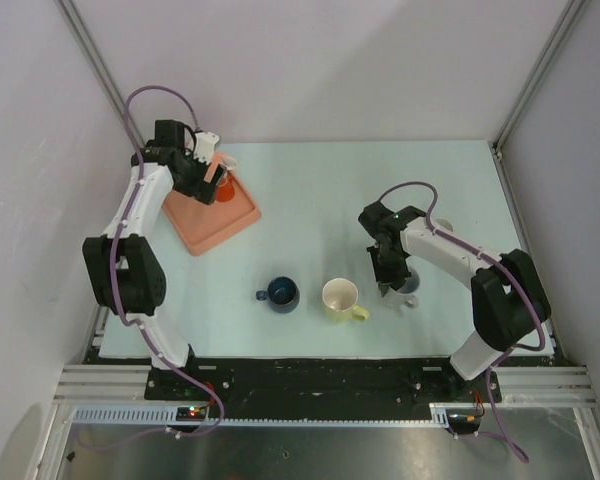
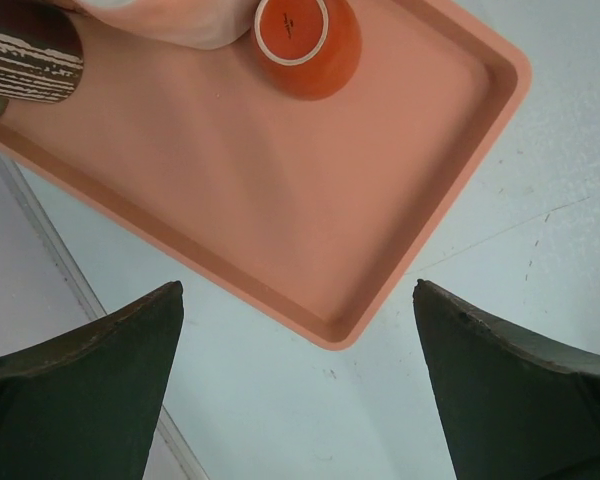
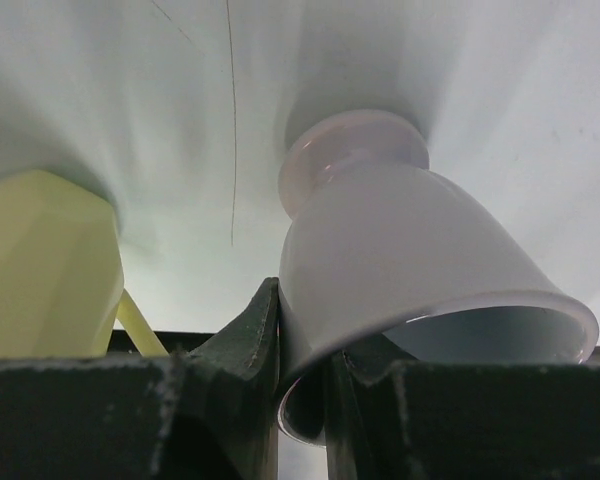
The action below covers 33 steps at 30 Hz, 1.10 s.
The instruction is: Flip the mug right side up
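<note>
The right fingers [image 3: 242,345] pinch the wall of the pale white mug with a round foot [image 3: 400,240], right at its rim. The mug leans over by a yellow mug [image 1: 340,297]. I cannot tell if its foot touches the tabletop [image 1: 320,190]. From above, the arm hides most of it. The left fingers [image 2: 110,370] are spread wide over a pink tray [image 2: 280,230] and hold nothing. An orange cup [image 2: 305,35] sits bottom-up on the tray, cut off at the edge.

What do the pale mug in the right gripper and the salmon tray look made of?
The pale mug looks like glazed ceramic: a smooth surface with a soft sheen, a thick rounded rim and a footed base. The salmon tray is probably moulded plastic: matte, even colour, rounded corners and a soft raised rim.
</note>
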Tool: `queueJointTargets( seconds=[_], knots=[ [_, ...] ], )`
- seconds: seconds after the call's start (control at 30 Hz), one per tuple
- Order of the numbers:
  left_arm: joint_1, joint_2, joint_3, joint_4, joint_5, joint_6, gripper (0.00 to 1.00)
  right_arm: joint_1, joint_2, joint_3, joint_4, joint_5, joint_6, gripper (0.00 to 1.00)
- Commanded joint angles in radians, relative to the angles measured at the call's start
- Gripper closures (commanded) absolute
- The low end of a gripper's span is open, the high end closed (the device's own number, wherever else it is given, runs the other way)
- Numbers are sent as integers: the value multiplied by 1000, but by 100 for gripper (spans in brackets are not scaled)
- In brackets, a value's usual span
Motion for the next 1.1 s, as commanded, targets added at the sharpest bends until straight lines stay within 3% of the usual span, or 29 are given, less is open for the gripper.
queueJointTargets(
  seconds=[0.0, 0.03, 0.2, 0.43, 0.63, 0.83, 1.07],
  knots=[
    [-11, 53, 53, 20, -34, 29, 0, -7, 0, -9, 64, 22, 16, 100],
    [-13, 69, 65, 20, -46, 29, 0, -7, 5, -12, 68, 26, 16, 99],
    [-24, 165, 142, 19, -52, 22, 0, -7, -8, -14, 74, 40, 23, 70],
    [-45, 308, 330, 20, 2, -84, 0, -8, -44, -14, 58, 47, 29, 50],
    [-79, 438, 440, 18, -60, -114, 0, -8, -82, -11, 26, 52, 34, 31],
    [-80, 525, 497, 18, -100, -157, 1, -8, -139, -9, -7, 85, 43, 21],
    [-80, 585, 542, 16, -96, -176, 16, -9, -170, -9, -26, 106, 45, 20]
  ],
)
